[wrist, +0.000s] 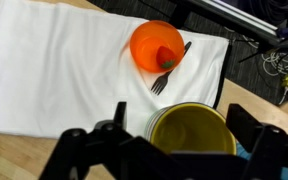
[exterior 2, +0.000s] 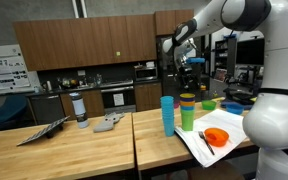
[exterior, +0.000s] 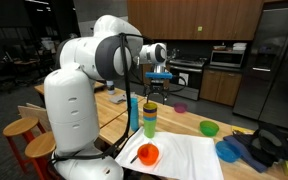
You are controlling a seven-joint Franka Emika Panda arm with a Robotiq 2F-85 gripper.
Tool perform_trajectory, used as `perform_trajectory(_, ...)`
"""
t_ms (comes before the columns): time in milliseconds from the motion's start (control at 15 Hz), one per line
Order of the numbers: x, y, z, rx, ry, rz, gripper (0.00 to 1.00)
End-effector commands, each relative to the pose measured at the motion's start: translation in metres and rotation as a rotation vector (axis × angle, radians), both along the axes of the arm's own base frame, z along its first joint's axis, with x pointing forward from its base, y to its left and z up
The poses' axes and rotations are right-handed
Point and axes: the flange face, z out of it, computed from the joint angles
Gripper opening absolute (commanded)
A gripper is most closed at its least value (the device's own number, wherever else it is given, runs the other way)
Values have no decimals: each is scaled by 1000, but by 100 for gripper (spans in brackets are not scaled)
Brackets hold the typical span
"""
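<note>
My gripper [wrist: 187,135] is open and hangs a little above a stack of cups whose top cup is yellow [wrist: 190,130]. Its two black fingers show on either side of the yellow rim in the wrist view. In both exterior views the gripper [exterior: 159,78] [exterior 2: 189,68] is straight above the stack [exterior: 149,120] [exterior 2: 187,112], clear of it. A stack of blue cups [exterior 2: 167,115] stands beside the stack. An orange bowl [wrist: 156,47] [exterior: 147,154] [exterior 2: 216,137] with something red in it and a fork [wrist: 169,72] lie on a white cloth [wrist: 54,70] [exterior: 189,160].
A green bowl [exterior: 209,128], a purple bowl [exterior: 181,108] and blue items [exterior: 229,150] lie on the wooden table. Wooden stools [exterior: 22,128] stand beside it. A flask [exterior 2: 79,108] and a grey object [exterior 2: 109,122] are further along the table.
</note>
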Motion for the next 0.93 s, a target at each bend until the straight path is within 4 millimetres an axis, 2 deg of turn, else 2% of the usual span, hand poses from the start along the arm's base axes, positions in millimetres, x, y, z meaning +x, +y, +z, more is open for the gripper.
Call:
perform_trajectory(0, 1, -10, 13, -98, -147, -68, 100)
perform_trajectory(400, 13, -5, 7, -128, -258, -121, 100)
perform_trajectory(533, 13, 0, 2, -121, -251, -141, 100)
perform_trajectory(867, 8, -7, -8, -105, -202, -156, 100)
